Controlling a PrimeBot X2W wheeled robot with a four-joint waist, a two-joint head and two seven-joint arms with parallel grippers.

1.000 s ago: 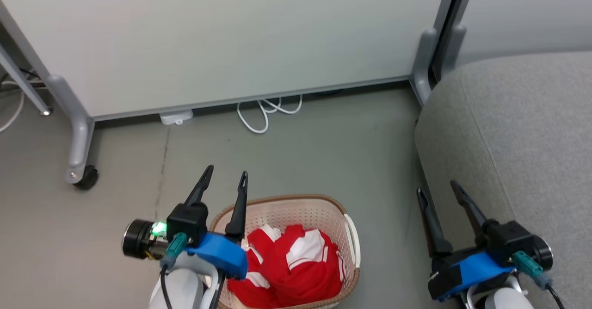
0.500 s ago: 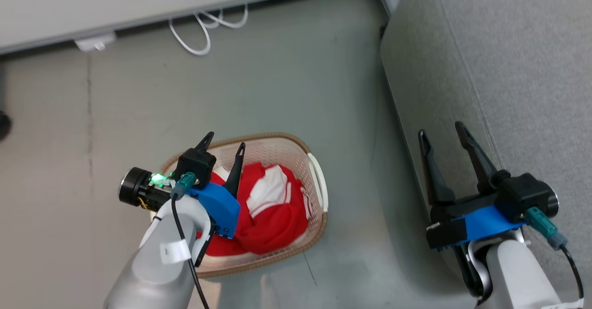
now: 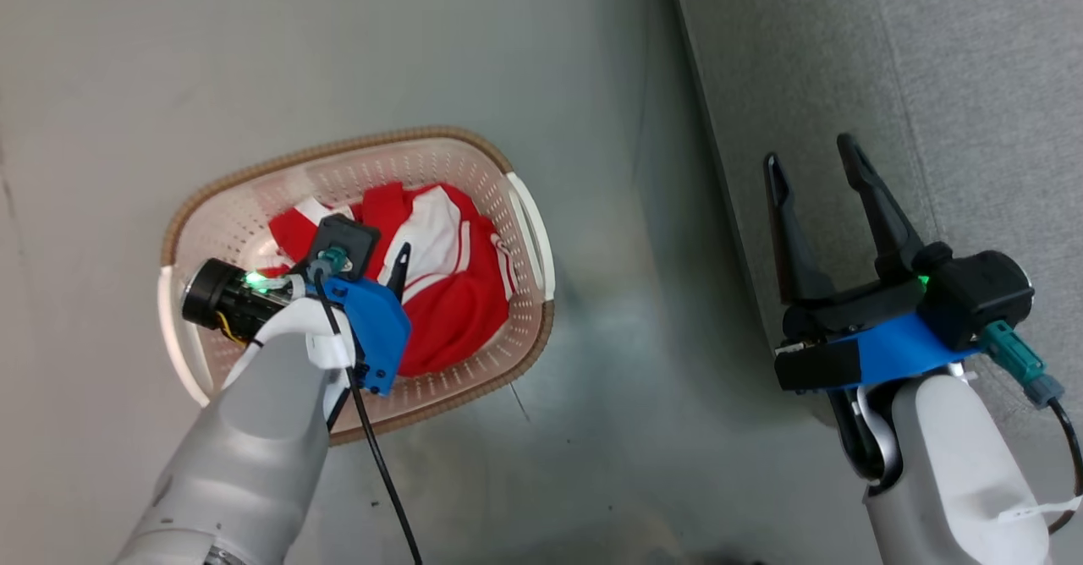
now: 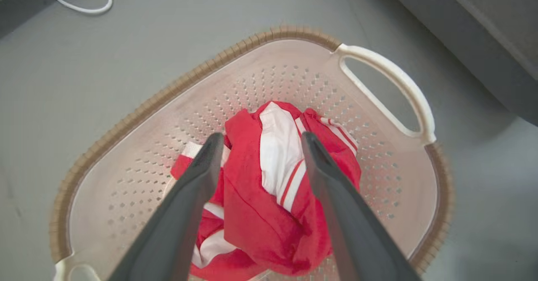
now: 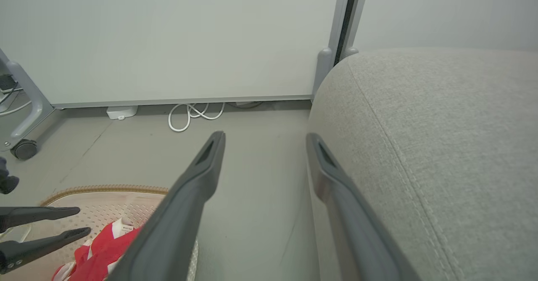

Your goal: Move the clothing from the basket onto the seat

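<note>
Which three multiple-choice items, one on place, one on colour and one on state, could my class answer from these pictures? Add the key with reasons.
1. Where does the bright red fabric garment with white panels lie?
A on the grey fabric sofa cushion
B in the cream perforated plastic basket
C on the floor

2. What colour is the basket's woven-look rim?
A brown
B blue
C black

3. How do the left gripper's fingers stand?
A shut on the garment
B shut on nothing
C open

Key:
1 B, the basket's walls ring the garment.
2 A, the rim band is brown.
3 C, a wide gap shows between the fingers.
</note>
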